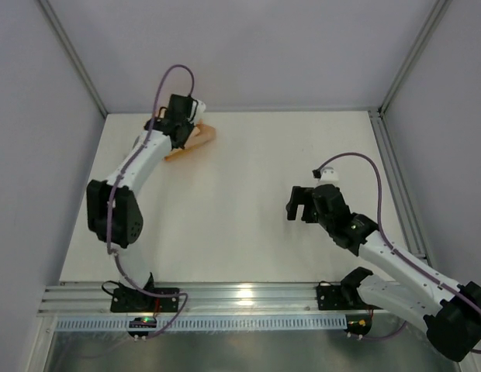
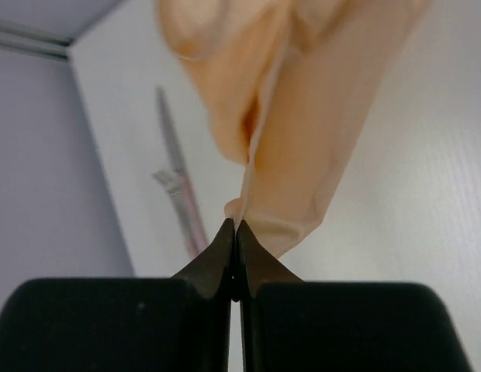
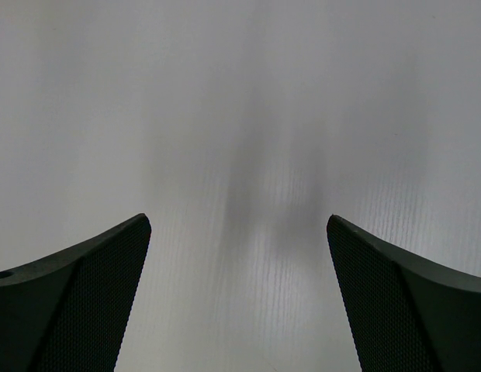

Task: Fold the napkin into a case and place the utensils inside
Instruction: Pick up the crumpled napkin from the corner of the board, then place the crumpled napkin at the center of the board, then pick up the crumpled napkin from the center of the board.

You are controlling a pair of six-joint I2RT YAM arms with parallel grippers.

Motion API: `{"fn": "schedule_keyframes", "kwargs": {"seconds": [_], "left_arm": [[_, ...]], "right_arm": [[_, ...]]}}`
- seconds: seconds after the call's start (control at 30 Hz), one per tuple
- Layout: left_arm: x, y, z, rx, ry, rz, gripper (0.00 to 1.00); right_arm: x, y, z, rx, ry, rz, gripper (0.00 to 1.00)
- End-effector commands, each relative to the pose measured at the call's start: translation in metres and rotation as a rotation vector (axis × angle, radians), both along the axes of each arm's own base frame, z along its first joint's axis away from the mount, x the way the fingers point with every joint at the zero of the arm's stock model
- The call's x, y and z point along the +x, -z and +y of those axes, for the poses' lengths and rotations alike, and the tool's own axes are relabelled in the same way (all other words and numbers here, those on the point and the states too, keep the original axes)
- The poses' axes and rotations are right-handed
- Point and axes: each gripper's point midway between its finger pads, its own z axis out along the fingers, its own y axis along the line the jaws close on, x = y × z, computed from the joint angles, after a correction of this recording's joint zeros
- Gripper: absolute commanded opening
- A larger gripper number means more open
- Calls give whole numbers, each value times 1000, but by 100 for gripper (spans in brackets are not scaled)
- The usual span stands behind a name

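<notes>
The peach-orange napkin (image 1: pixel 197 141) hangs bunched and folded long over the table's far left. In the left wrist view the napkin (image 2: pixel 302 116) hangs away from the fingertips, and its near end is pinched between them. My left gripper (image 2: pixel 237 226) is shut on that end, and from above the left gripper (image 1: pixel 186 129) sits over the cloth. A utensil (image 2: pixel 178 186) with a silver blade and a pale pink handle lies on the table left of the cloth. My right gripper (image 1: pixel 301 204) stands open over bare table at the right, and the right gripper (image 3: pixel 239 232) holds nothing.
The white table (image 1: pixel 248 232) is bounded by grey walls and metal frame posts (image 1: pixel 74 62). A wall corner stands close to the left of the utensil (image 2: pixel 54 155). An aluminium rail (image 1: pixel 240 294) with both arm bases runs along the near edge.
</notes>
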Motion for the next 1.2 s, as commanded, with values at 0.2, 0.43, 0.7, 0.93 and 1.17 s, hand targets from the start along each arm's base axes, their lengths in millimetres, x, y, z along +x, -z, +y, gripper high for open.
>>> {"fn": "schedule_keyframes", "kwargs": {"seconds": [0.2, 0.43, 0.7, 0.93, 1.17], "left_arm": [[-45, -236, 64, 112, 63, -455, 0], [-74, -132, -72, 6, 482, -158, 0], [-170, 23, -195, -91, 789, 363, 0], [-225, 30, -221, -213, 898, 542, 79], [-211, -23, -112, -161, 681, 408, 82]], "right_arm": [[-1, -38, 0, 64, -4, -89, 99], [-10, -41, -7, 78, 15, -85, 99], [-17, -30, -31, 39, 120, -50, 99], [-11, -35, -27, 105, 121, -62, 99], [4, -30, 17, 156, -53, -11, 89]]}}
